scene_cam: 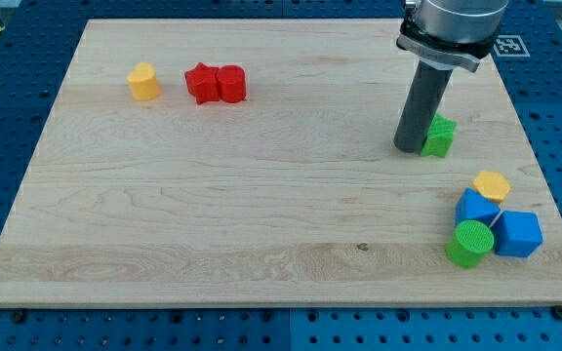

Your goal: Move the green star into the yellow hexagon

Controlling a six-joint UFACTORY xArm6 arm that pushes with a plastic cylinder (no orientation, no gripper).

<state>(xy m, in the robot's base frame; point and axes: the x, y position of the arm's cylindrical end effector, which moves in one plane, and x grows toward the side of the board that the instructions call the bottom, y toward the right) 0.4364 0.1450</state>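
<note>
The green star sits near the bench's right edge, touching my tip on its left side. No claw exists to open or close, only the rod. The yellow hexagon lies below and right, near but apart. Contact looks made; next I judge the tip must swing above the star and push it down-right.

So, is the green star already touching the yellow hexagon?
No, the green star sits beside my tip near the view's right, with bare board between it and the yellow hexagon lower down.
</note>
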